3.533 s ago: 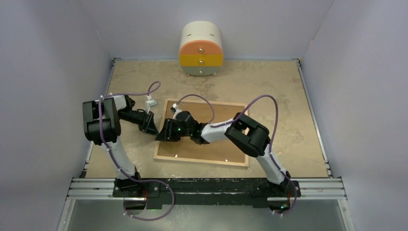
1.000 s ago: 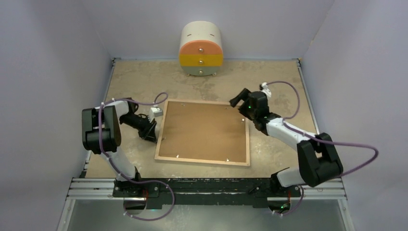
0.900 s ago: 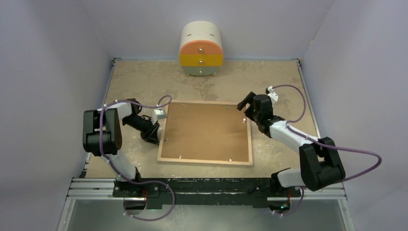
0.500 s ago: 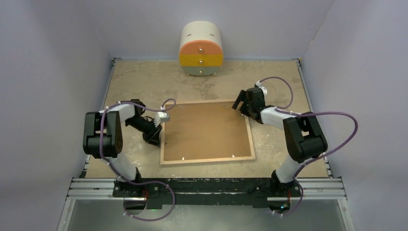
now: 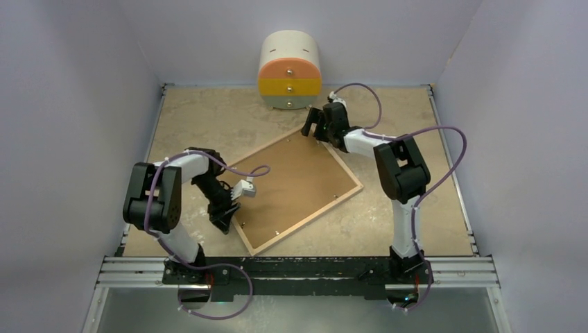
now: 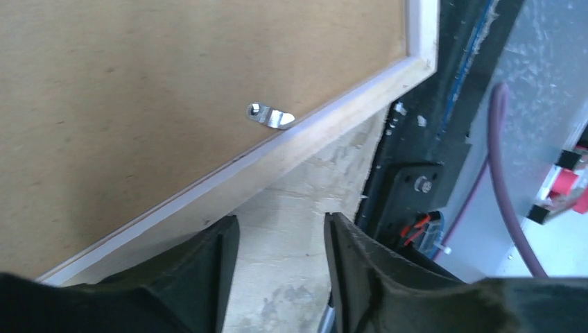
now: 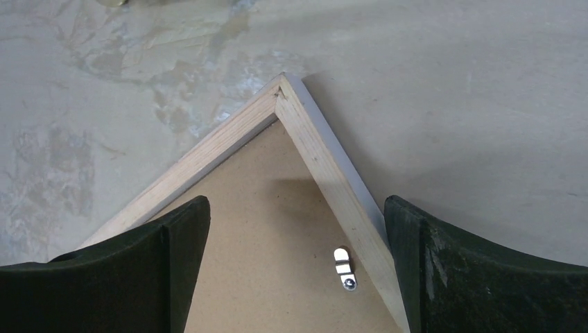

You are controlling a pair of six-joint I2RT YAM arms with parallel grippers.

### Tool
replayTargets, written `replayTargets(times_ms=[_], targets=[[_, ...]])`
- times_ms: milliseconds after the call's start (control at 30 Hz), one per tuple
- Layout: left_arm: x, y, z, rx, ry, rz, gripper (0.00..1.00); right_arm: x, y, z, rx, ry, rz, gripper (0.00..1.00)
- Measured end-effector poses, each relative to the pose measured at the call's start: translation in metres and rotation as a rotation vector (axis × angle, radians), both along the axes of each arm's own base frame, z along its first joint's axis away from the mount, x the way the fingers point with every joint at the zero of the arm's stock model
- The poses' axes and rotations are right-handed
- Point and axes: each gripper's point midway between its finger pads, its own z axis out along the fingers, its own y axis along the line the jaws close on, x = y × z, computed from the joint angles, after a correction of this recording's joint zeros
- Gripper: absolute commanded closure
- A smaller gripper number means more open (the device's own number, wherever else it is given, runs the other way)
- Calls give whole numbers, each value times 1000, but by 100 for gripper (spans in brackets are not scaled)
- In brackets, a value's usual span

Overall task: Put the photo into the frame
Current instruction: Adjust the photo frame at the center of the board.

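Note:
The frame lies face down on the table, turned like a diamond, its light wood rim around a plain brown backing board. The photo is hidden. My left gripper sits low at the frame's near-left edge. In the left wrist view its jaws are open over bare table, just beside the rim. My right gripper hovers at the frame's far corner. In the right wrist view it stands wide open, straddling that corner, and holds nothing.
A round white drawer cabinet with orange, yellow and grey fronts stands at the back wall, just behind the right gripper. Small metal tabs hold the backing board. The black mounting rail lies close to the frame's near corner.
The frame has swung counterclockwise from square to diamond. The right gripper went left and back with its far corner. The left gripper moved nearer and opened off the rim.

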Motion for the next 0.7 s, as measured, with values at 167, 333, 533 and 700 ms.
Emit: replayTargets(times_ms=[167, 333, 533, 700], targets=[[-6, -1, 13, -3, 27, -57, 34, 1, 7, 7, -28, -11, 19, 1], [28, -4, 41, -52, -120, -123, 34, -30, -14, 35, -52, 13, -8, 1], [105, 24, 70, -35, -326, 26, 50, -77, -65, 87, -42, -14, -107, 1], [223, 83, 55, 69, -489, 362, 59, -149, -96, 68, -23, 84, -138, 1]])
